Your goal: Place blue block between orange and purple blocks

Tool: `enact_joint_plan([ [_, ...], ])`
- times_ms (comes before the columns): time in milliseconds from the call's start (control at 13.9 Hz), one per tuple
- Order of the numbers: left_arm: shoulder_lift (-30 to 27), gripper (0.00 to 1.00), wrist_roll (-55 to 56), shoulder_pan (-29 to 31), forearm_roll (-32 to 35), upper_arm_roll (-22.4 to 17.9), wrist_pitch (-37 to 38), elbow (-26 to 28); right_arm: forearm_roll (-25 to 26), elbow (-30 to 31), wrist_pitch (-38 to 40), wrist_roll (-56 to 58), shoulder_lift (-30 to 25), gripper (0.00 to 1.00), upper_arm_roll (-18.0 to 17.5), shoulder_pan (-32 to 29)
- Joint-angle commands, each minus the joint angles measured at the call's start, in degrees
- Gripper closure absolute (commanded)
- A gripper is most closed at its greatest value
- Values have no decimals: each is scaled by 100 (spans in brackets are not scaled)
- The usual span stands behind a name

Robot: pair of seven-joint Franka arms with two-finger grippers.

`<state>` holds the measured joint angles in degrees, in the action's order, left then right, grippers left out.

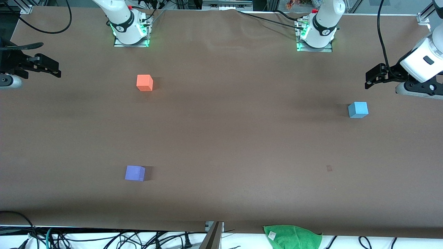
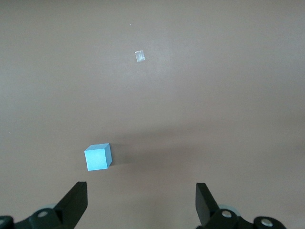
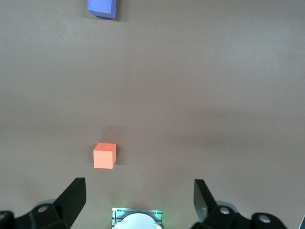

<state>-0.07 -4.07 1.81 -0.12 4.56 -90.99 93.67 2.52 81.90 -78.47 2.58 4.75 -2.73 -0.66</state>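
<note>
The light blue block (image 1: 358, 109) sits on the brown table toward the left arm's end. My left gripper (image 1: 369, 79) hangs open above the table beside it, holding nothing. In the left wrist view the blue block (image 2: 97, 157) lies just ahead of one finger of the open left gripper (image 2: 141, 193). The orange block (image 1: 144, 83) and the purple block (image 1: 135, 173) stand toward the right arm's end, the purple one nearer the front camera. My right gripper (image 1: 55, 69) waits open and empty over that end. The right wrist view shows the orange block (image 3: 105, 156), the purple block (image 3: 102, 8) and the open right gripper (image 3: 139, 191).
A green cloth (image 1: 292, 237) lies at the table's front edge. A small tape mark (image 1: 329, 168) is on the table nearer the front camera than the blue block. The arm bases (image 1: 131, 31) (image 1: 316, 34) stand along the back edge. Cables hang past the front edge.
</note>
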Motion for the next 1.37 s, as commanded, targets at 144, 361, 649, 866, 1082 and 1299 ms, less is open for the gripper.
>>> enact_joint_plan([
  [144, 16, 0, 3, -40, 82, -26, -41, -16, -41, 19, -28, 103, -36, 0, -25, -66],
  [361, 16, 0, 64, -49, 82, -17, -32, -16, -41, 19, -37, 103, -36, 0, -34, -57],
  [649, 7, 0, 64, -49, 91, -8, -32, -16, -41, 19, -37, 111, -45, 0, -34, -48],
  [866, 7, 0, 73, -58, 100, -8, 90, -16, -41, 19, -37, 111, -45, 0, -52, -30],
  [1082, 25, 0, 12, -49, 100, -17, 90, -16, -50, 19, -37, 103, -45, 0, -61, -30],
  [1299, 25, 0, 64, -49, 100, -8, 126, -24, -50, 19, -37, 103, -45, 0, -61, -30],
])
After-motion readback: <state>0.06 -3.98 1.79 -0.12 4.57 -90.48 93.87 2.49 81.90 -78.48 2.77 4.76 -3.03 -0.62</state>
